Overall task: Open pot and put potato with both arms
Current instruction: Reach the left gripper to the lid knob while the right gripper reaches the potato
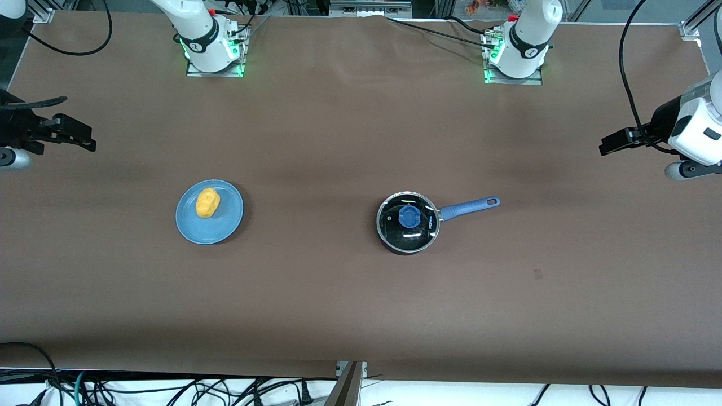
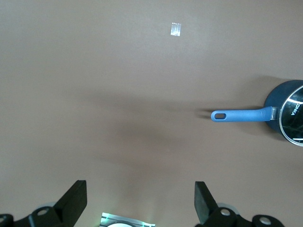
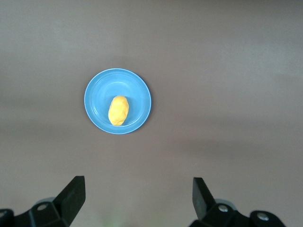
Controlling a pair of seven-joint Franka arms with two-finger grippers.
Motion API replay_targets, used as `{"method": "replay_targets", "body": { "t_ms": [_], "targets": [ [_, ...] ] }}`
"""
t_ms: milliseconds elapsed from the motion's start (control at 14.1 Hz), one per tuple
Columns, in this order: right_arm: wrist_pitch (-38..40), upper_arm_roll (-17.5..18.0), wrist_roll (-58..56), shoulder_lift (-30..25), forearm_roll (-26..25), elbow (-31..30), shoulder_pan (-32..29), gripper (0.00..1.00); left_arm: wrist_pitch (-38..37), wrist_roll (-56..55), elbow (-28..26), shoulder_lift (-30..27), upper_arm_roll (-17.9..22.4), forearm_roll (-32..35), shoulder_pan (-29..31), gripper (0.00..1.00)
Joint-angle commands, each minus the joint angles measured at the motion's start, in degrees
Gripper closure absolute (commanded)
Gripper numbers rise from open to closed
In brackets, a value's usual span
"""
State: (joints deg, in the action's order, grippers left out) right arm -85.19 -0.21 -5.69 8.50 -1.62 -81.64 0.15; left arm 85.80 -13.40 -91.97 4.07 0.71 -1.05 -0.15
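You have the pot (image 1: 407,222) sitting on the counter (image 1: 361,304) toward the left arm's end, its lid (image 1: 408,219) on and closed, the knob (image 1: 409,216) at the lid's center. The handle (image 1: 469,207) runs from the pot toward about 2 o'clock in the front view, and its holed tip ends free on the bare counter. In the left wrist view you see the same handle (image 2: 242,115) and only part of the pot (image 2: 285,117) at the frame's edge.

The potato (image 1: 207,203) lies on the plate (image 1: 225,223) toward the right arm's end of the counter, well apart from the pot. From the pot, the plate sits at about 9 o'clock in the front view. The potato rests a little off the plate's center, toward the bases.

Your left end effector (image 1: 612,144) hangs over the counter's edge at the left arm's end, at roughly 2 o'clock from the pot. Its fingers (image 2: 73,201) are spread wide and hold nothing.

Your right end effector (image 1: 79,138) hangs over the counter's edge at the right arm's end, at roughly 10 o'clock from the plate. Its fingers (image 3: 71,198) are also wide apart and empty, with the plate (image 3: 94,94) and potato (image 3: 118,110) in its wrist view.

A small patch of tape (image 1: 538,274) lies on the counter at about 4 o'clock from the pot.
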Motion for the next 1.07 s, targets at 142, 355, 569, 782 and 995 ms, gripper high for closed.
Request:
{"method": "replay_targets", "body": {
  "t_ms": [142,355,569,782,995],
  "targets": [
    [-1.73,0.3,-0.81,3.18,0.22,0.51,-0.33,0.0,0.94,-1.19,-1.02,-0.03,-0.1,-5.61,0.15,0.0],
    [-1.82,0.56,-0.99,5.56,-0.49,0.6,0.29,0.0,5.42,-2.76,-2.42,2.07,-1.05,-8.09,-0.63,0.0],
    [-2.17,0.56,-0.9,6.52,-0.23,0.51,0.29,0.0,8.85,-9.7,-2.69,4.36,-5.44,-8.0,-0.72,0.0],
    [-2.87,0.65,-0.03,8.54,0.39,0.51,0.29,0.0,16.66,-19.26,-2.25,8.83,-12.55,-7.92,-0.81,0.0],
    [-5.68,0.82,0.51,11.62,1.09,-0.45,0.64,0.0,24.75,-31.3,-1.55,14.46,-16.27,-6.69,-4.66,0.0]
  ]
}}
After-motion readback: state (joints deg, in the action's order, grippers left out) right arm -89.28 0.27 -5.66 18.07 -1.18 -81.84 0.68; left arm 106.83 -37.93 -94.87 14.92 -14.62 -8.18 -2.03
